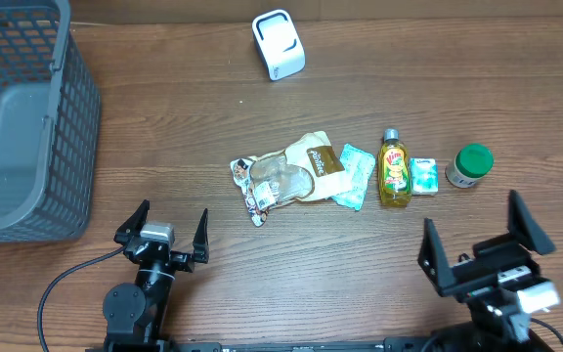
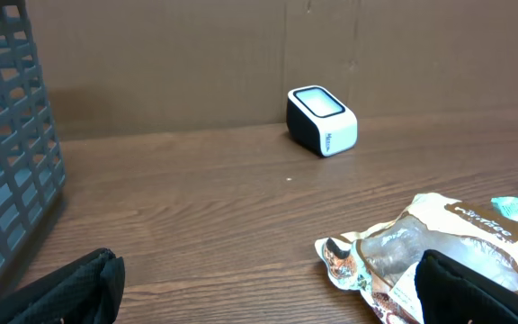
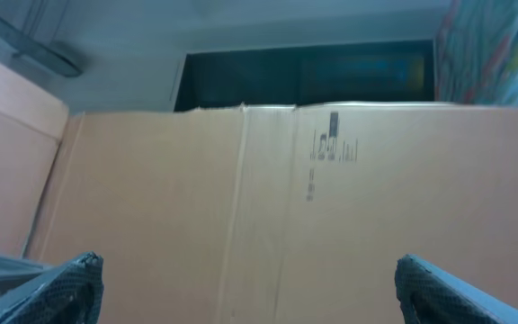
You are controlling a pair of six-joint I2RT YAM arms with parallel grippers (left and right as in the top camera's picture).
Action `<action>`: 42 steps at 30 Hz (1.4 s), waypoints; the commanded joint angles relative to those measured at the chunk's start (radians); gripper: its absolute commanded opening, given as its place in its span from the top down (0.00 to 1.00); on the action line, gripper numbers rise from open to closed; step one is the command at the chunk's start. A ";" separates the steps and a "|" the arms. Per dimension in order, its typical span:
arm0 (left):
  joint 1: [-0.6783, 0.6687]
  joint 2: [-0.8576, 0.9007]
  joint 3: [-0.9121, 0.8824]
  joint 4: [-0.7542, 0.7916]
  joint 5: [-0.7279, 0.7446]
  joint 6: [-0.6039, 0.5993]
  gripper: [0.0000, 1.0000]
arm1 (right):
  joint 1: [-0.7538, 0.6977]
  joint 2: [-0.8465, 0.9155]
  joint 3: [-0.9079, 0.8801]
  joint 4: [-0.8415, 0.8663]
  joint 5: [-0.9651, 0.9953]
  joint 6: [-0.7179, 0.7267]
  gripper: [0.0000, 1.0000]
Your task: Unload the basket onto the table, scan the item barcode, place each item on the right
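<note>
Your left gripper point(image 1: 173, 210) and right gripper point(image 1: 470, 212) stand spread, empty.
Bag point(image 1: 296, 174) lies crosswise ahead-right of the left; bottle point(image 1: 394, 174), ahead-left of the right, points cap away; scanner point(image 1: 279, 44) beyond.

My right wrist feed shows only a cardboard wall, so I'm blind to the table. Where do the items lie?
Observer: Overhead, five items lie in a row on the table: a snack bag, a teal packet, a yellow bottle, a small teal box and a green-lidded jar.
Operator: Which is nearest my right pincer?
Observer: The green-lidded jar; the right pincer stands open on the near side of it, holding nothing.
Operator: And the scanner?
Observer: The white scanner sits near the far edge, beyond the snack bag.
</note>
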 commanded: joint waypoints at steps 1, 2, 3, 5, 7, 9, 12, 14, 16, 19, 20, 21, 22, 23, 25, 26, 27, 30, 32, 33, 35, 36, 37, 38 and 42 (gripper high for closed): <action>0.005 -0.012 -0.003 -0.003 -0.011 0.023 0.01 | -0.003 -0.009 -0.068 0.047 -0.003 -0.006 0.00; 0.005 -0.012 -0.003 -0.003 -0.011 0.023 0.01 | -0.003 -0.009 -0.088 0.063 -0.003 -0.005 0.00; 0.005 -0.012 -0.003 -0.003 -0.011 0.023 0.00 | -0.003 -0.009 -0.108 0.074 -0.003 -0.005 0.00; 0.005 -0.012 -0.003 -0.003 -0.011 0.023 0.00 | -0.003 -0.009 -0.141 0.085 -0.003 -0.005 0.00; 0.005 -0.012 -0.003 -0.003 -0.011 0.023 0.01 | -0.003 -0.009 -0.174 0.086 -0.003 -0.005 0.00; 0.005 -0.012 -0.003 -0.003 -0.011 0.023 0.01 | -0.003 -0.009 -0.206 0.087 -0.003 -0.004 0.00; 0.005 -0.012 -0.003 -0.003 -0.011 0.023 0.00 | -0.003 -0.009 -0.219 0.015 -0.006 0.002 0.00; 0.005 -0.012 -0.003 -0.003 -0.011 0.023 0.00 | -0.003 -0.009 -0.219 -0.029 -0.010 0.002 0.00; 0.005 -0.012 -0.003 -0.003 -0.011 0.023 0.00 | -0.003 -0.009 -0.219 -0.088 -0.010 0.002 0.00; 0.005 -0.012 -0.003 -0.003 -0.011 0.023 0.00 | -0.004 -0.009 -0.219 -0.197 -0.010 0.001 0.00; 0.005 -0.012 -0.003 -0.003 -0.011 0.023 0.01 | -0.009 -0.009 -0.219 -0.231 -0.010 0.001 0.00; 0.005 -0.012 -0.003 -0.003 -0.011 0.023 0.01 | -0.017 -0.009 -0.219 -0.267 -0.010 0.002 0.00; 0.005 -0.012 -0.003 -0.003 -0.011 0.023 0.00 | -0.024 -0.009 -0.219 -0.297 -0.011 0.002 0.00; 0.005 -0.012 -0.003 -0.003 -0.011 0.023 0.00 | -0.032 -0.009 -0.219 -0.327 -0.011 0.002 0.00; 0.005 -0.012 -0.003 -0.003 -0.011 0.023 0.00 | -0.048 -0.009 -0.219 -0.380 -0.011 0.001 0.00; 0.005 -0.012 -0.003 -0.003 -0.011 0.023 0.01 | -0.054 -0.009 -0.219 -0.402 -0.011 0.001 0.00; 0.005 -0.012 -0.003 -0.003 -0.011 0.023 0.00 | -0.061 -0.009 -0.219 -0.428 -0.011 0.001 0.00; 0.005 -0.012 -0.003 -0.003 -0.011 0.023 0.00 | -0.075 -0.009 -0.219 -0.476 -0.006 -0.004 0.00; 0.005 -0.012 -0.003 -0.003 -0.011 0.023 0.01 | -0.085 -0.009 -0.219 -0.476 -0.006 -0.030 0.00; 0.005 -0.012 -0.003 -0.003 -0.011 0.023 0.01 | -0.089 -0.009 -0.219 -0.476 -0.006 -0.036 0.00; 0.005 -0.012 -0.003 -0.003 -0.011 0.023 0.00 | -0.101 -0.009 -0.219 -0.476 -0.006 -0.036 0.00; 0.005 -0.012 -0.003 -0.003 -0.011 0.023 0.00 | -0.109 -0.009 -0.219 -0.476 -0.006 -0.036 0.00; 0.005 -0.012 -0.003 -0.003 -0.011 0.023 0.00 | -0.118 -0.009 -0.219 -0.476 -0.006 -0.036 0.00; 0.005 -0.012 -0.003 -0.003 -0.011 0.023 0.00 | -0.128 -0.009 -0.219 -0.476 -0.006 -0.036 0.00; 0.005 -0.012 -0.003 -0.003 -0.011 0.023 0.01 | -0.154 -0.009 -0.219 -0.476 -0.002 -0.035 0.00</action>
